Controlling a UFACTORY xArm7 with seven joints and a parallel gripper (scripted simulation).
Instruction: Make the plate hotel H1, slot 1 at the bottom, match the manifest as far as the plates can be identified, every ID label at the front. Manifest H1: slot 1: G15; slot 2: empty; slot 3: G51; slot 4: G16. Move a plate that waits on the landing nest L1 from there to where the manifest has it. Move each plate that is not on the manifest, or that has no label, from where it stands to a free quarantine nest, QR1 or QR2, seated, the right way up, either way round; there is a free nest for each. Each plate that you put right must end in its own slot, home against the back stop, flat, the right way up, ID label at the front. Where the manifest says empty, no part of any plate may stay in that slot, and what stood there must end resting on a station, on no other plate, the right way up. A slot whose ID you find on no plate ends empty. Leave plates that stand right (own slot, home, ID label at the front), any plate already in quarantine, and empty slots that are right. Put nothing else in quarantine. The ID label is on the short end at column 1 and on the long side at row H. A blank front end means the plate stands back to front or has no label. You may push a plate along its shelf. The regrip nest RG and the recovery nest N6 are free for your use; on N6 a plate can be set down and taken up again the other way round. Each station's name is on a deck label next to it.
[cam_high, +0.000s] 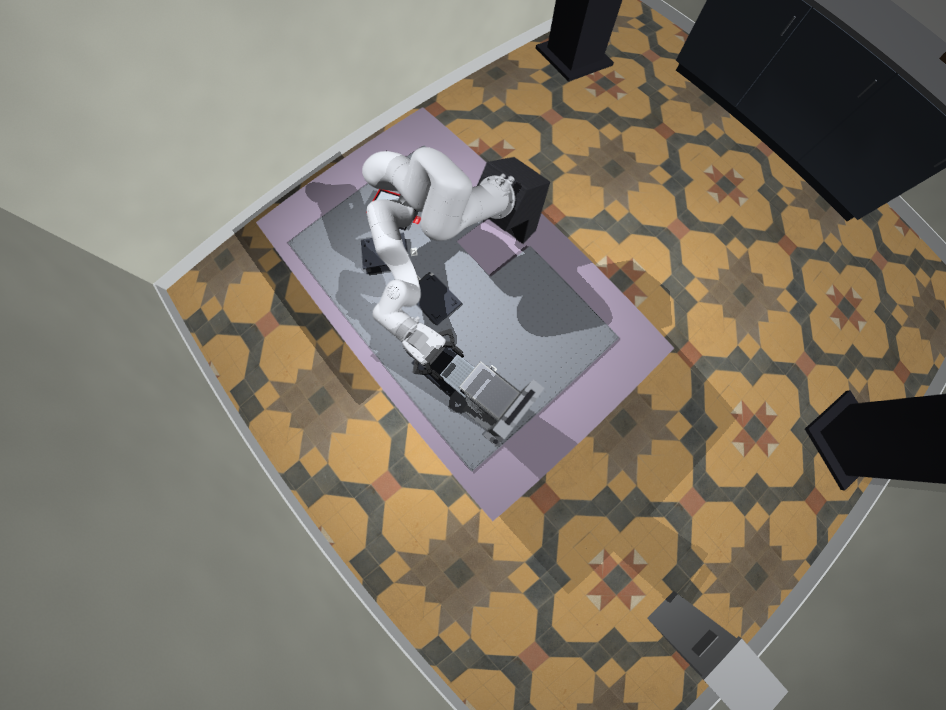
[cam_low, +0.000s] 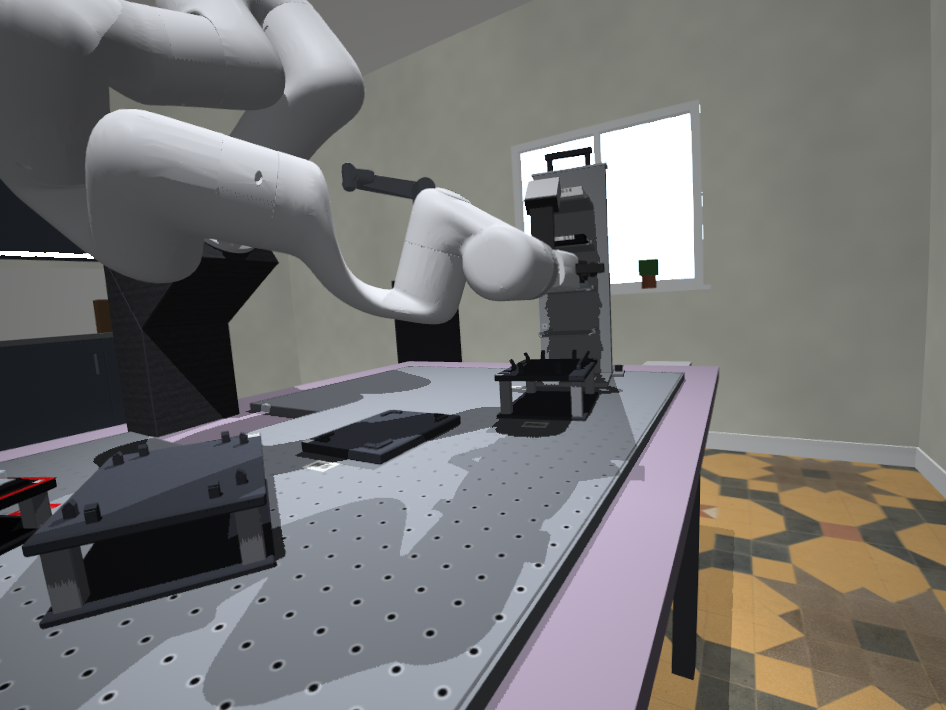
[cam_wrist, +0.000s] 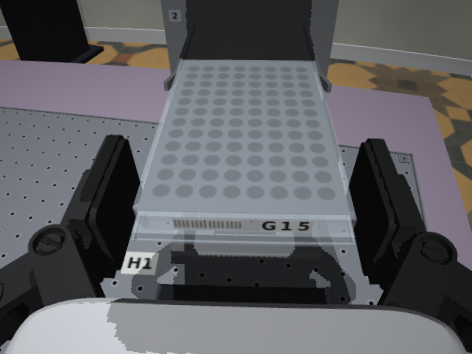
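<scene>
In the wrist view my gripper (cam_wrist: 243, 165) is shut on a clear well plate (cam_wrist: 243, 141), one finger on each long side. Its front end faces me with the label G15. The plate is level, and its far end reaches into the plate hotel H1 (cam_low: 579, 258) next to the slot mark 2 (cam_wrist: 175, 16). The deck label H1 (cam_wrist: 140, 264) lies below the plate. From the side, the gripper (cam_low: 588, 267) is at the hotel's front at mid height. The hotel's other slots are hidden.
A raised empty nest (cam_low: 546, 374) stands right in front of the hotel, under the held plate. A flat dark nest (cam_low: 382, 435) and a raised nest (cam_low: 152, 489) stand nearer on the table. A red-edged object (cam_low: 23, 492) shows at the far left.
</scene>
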